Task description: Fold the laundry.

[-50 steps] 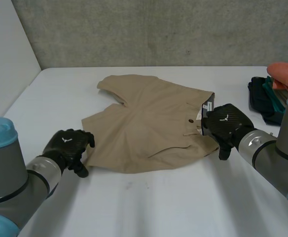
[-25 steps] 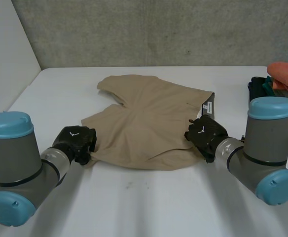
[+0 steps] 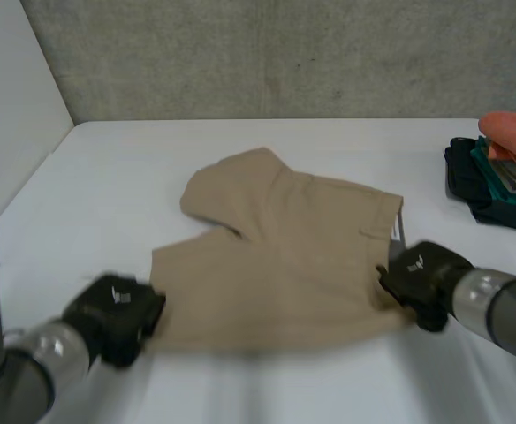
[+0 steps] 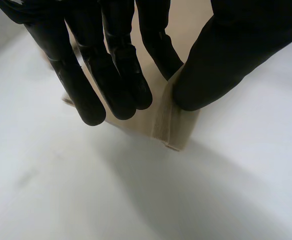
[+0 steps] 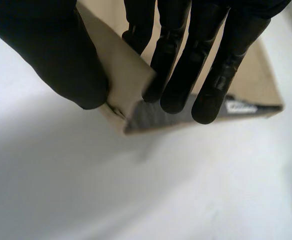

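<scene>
Tan shorts (image 3: 276,256) lie spread on the white table (image 3: 108,168), waistband toward my right arm, legs toward my left. My left hand (image 3: 115,318) pinches the hem corner (image 4: 173,125) of the near leg between thumb and fingers. My right hand (image 3: 421,276) pinches the near waistband corner (image 5: 128,85) the same way, and the band's dark inner lining (image 5: 156,117) shows below its fingers. Both held corners sit slightly above the table. The far leg (image 3: 240,181) lies flat.
A stack of folded clothes (image 3: 497,168), dark, teal and orange, sits at the table's right edge. A grey wall runs along the back and a white panel stands at the left.
Both hands closed on the near edge of the shorts and pulled it toward me. The whole garment slid along with them.
</scene>
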{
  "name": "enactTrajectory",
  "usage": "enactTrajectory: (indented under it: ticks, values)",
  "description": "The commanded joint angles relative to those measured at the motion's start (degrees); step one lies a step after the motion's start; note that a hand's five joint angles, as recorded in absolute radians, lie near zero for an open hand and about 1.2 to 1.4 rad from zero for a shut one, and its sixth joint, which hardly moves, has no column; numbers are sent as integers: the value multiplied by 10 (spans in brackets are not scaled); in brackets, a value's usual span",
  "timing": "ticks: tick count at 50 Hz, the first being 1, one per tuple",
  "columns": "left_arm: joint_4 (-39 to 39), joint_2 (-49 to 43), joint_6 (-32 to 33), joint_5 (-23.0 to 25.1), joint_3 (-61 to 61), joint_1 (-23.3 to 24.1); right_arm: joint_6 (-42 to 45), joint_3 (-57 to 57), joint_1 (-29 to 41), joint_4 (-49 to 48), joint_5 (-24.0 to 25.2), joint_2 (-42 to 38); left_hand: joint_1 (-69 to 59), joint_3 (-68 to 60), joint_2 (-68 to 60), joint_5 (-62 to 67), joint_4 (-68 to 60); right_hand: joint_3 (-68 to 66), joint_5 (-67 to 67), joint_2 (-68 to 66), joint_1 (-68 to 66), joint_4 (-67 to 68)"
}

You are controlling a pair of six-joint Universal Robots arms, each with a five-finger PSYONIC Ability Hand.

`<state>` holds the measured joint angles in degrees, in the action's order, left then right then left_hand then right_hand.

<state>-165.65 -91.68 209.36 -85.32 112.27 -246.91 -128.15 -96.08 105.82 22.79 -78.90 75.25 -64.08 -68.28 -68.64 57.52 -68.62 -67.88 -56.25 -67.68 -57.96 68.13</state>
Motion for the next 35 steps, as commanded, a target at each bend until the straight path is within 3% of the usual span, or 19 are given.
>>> enactTrajectory:
  ticks: [1, 7, 15, 20, 27, 32, 35]
  values:
    - [110, 17, 30, 1, 28, 71, 52, -31, -21, 77, -3, 19, -159, -117, -114, 125, -114, -121, -137, -123, -220, 119]
    - [110, 1, 39, -2, 8, 81, 60, -51, -27, 90, 2, 24, -159, -117, -114, 125, -114, -121, -137, -123, -220, 119]
    - [56, -103, 53, -2, -150, 80, 26, -8, -64, 56, 21, 25, -159, -117, -114, 125, -114, -121, -137, -123, -220, 119]
    - [-91, -220, 69, -5, -299, 69, -94, 47, -65, -43, 22, 8, -159, -117, -114, 125, -114, -121, -137, -123, -220, 119]
    - [-300, -364, 116, -5, -431, 62, -148, 112, -56, -136, 6, -90, -159, -117, -114, 125, -114, -121, -137, -123, -220, 119]
    - [-440, -472, 155, 1, -515, 52, -154, 172, -12, -231, -91, -154, -159, -117, -114, 125, -114, -121, -137, -123, -220, 119]
    - [-472, -520, 155, 2, -563, 49, -150, 203, 4, -307, -129, -202, -159, -117, -114, 125, -114, -121, -137, -123, -220, 119]
